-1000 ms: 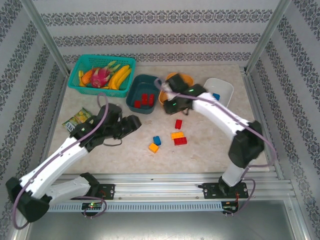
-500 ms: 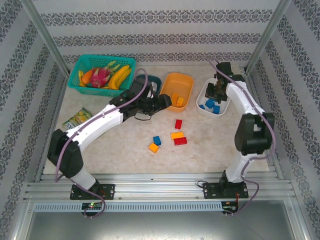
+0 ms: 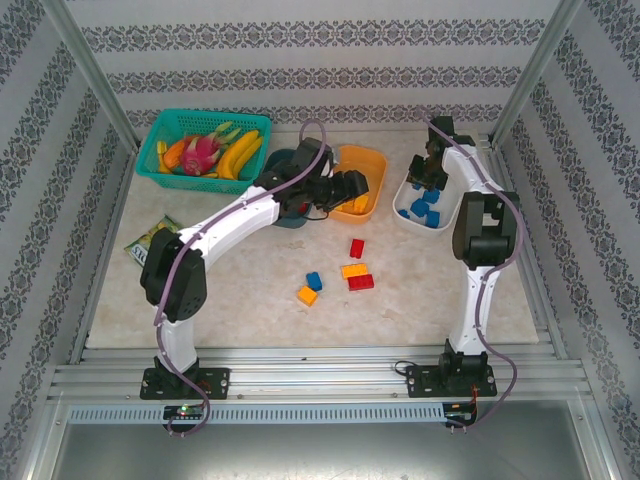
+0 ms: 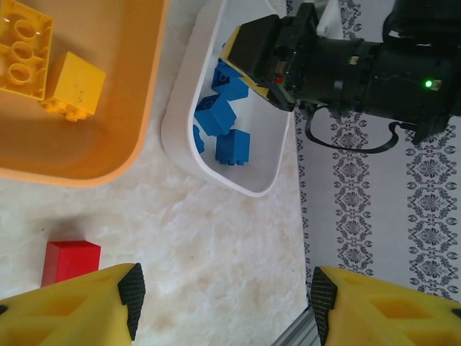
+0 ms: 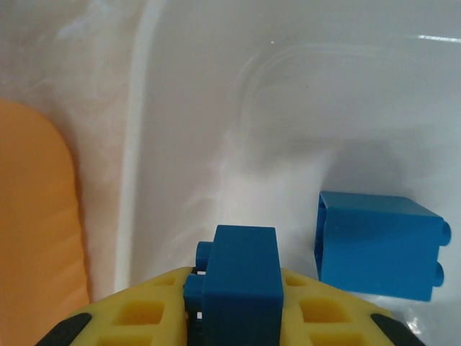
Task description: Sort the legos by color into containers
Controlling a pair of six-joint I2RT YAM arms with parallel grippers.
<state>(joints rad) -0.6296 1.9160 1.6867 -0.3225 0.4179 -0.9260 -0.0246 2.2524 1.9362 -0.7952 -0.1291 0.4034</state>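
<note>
My right gripper (image 3: pixel 425 175) is over the white tub (image 3: pixel 405 217), opening to let go of a blue lego (image 5: pixel 241 285) between its yellow fingers (image 5: pixel 130 317). Another blue lego (image 5: pixel 378 245) lies on the tub floor (image 5: pixel 288 108), and several blue ones (image 4: pixel 223 122) lie in the white tub. My left gripper (image 3: pixel 352 188) hangs open over the near edge of the orange tub (image 3: pixel 372 158), its pads (image 4: pixel 132 288) wide apart above bare table. Yellow legos (image 4: pixel 25 47) lie in the orange tub (image 4: pixel 108 144). The teal tub (image 3: pixel 283 158) is mostly hidden under my left arm.
Loose legos lie mid-table: a red one (image 3: pixel 356 248), a yellow one (image 3: pixel 353 270) beside another red one (image 3: pixel 361 282), a blue one (image 3: pixel 314 281) and an orange one (image 3: pixel 307 295). A teal fruit basket (image 3: pixel 205 145) stands back left, with a snack packet (image 3: pixel 150 240) at the left.
My left arm has swung from the left of the table to the orange tub. My right arm went from the orange tub to the white tub, where more blue legos now lie.
</note>
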